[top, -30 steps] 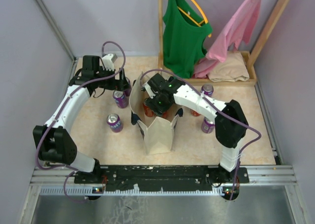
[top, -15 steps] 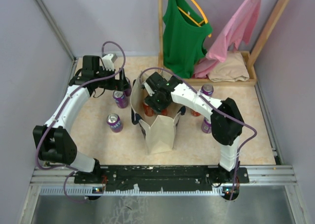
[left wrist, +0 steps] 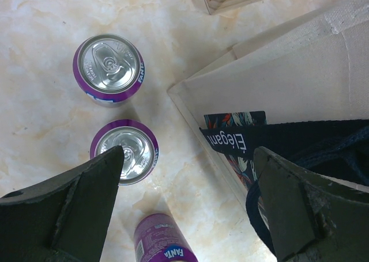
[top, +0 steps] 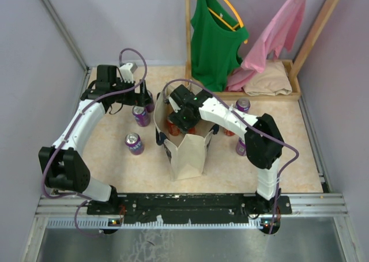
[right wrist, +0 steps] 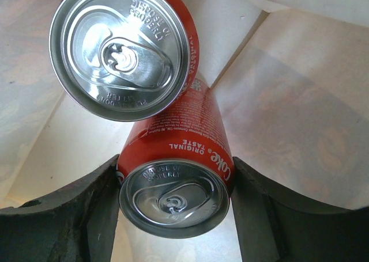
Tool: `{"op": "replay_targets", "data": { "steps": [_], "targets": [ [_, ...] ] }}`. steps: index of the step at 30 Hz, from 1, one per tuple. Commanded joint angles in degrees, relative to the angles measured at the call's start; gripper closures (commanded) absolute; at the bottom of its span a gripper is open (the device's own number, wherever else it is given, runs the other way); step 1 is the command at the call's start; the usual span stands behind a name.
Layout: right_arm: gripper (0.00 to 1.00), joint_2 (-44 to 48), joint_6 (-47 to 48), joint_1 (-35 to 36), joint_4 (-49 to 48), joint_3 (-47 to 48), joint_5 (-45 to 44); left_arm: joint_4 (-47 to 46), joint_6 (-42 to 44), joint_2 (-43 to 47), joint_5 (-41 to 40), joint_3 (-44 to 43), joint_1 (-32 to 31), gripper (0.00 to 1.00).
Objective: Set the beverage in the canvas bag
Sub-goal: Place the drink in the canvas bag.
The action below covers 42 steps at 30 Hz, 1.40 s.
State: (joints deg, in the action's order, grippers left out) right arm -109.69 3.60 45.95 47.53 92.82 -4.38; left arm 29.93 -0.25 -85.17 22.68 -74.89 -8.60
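Observation:
The canvas bag stands upright mid-table, cream with navy handles. My right gripper reaches down into its open top and is shut on a red Coke can, both fingers pressed against its sides. A second red Coke can stands upright inside the bag, just beyond the held one. My left gripper hangs open with nothing between its fingers, beside the bag's left wall. In the top view, the left gripper hovers over the purple cans.
Purple Fanta cans stand left of the bag. Two more purple cans stand to its right. A wooden rack with green and pink garments and a folded beige cloth fills the back right.
My right arm has shifted slightly left and toward the back with the Coke can, staying in the bag's mouth. The left arm has not moved.

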Motion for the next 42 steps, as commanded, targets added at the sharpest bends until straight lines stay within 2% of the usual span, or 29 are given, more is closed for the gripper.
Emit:
{"op": "replay_targets", "data": {
  "steps": [1, 3, 8, 17, 28, 31, 36, 38, 39, 42],
  "targets": [
    [0.50, 0.9, -0.3, -0.4, -2.9, 3.7, -1.1, -1.2, -0.4, 1.4, 1.9, 0.5, 0.3, 0.00],
    [0.44, 1.6, -0.3, -0.4, -3.4, 2.9, -0.5, -1.4, -0.4, 1.3, 2.0, 0.5, 0.3, 0.00],
    [0.36, 2.3, -0.6, -0.4, -3.4, 1.4, 1.1, -1.7, -0.8, 1.0, 2.5, 0.5, 0.3, 0.00],
    [0.28, 1.9, -0.6, -0.4, -2.8, -0.3, 2.5, -1.6, -0.7, 0.3, 3.0, 0.1, 0.3, 0.00],
    [0.28, 1.4, -0.7, -0.4, -2.1, -1.1, 2.8, -1.5, -0.8, -0.4, 3.6, -0.1, 0.3, 0.00],
    [0.37, 1.4, -0.7, -0.4, -1.8, -1.0, 2.3, -1.5, -0.8, -0.5, 3.6, -0.2, 0.3, 0.01],
    [0.83, 1.8, -0.8, -0.4, -1.2, -0.9, 3.3, -1.5, -0.7, -0.7, 3.6, -0.1, 0.3, 0.00],
    [0.96, 2.4, -0.9, -0.4, -1.5, -0.9, 4.8, -1.5, -0.7, -0.7, 3.8, -0.1, 0.3, 0.01],
    [1.00, 3.0, -1.0, -0.4, -1.9, -1.0, 5.3, -1.5, -0.7, -0.7, 3.8, -0.1, 0.3, 0.01],
    [1.00, 3.8, -1.1, -0.4, -2.4, -1.2, 7.2, -1.6, -0.7, -1.0, 3.9, -0.1, 0.3, 0.00]
  ]
}}
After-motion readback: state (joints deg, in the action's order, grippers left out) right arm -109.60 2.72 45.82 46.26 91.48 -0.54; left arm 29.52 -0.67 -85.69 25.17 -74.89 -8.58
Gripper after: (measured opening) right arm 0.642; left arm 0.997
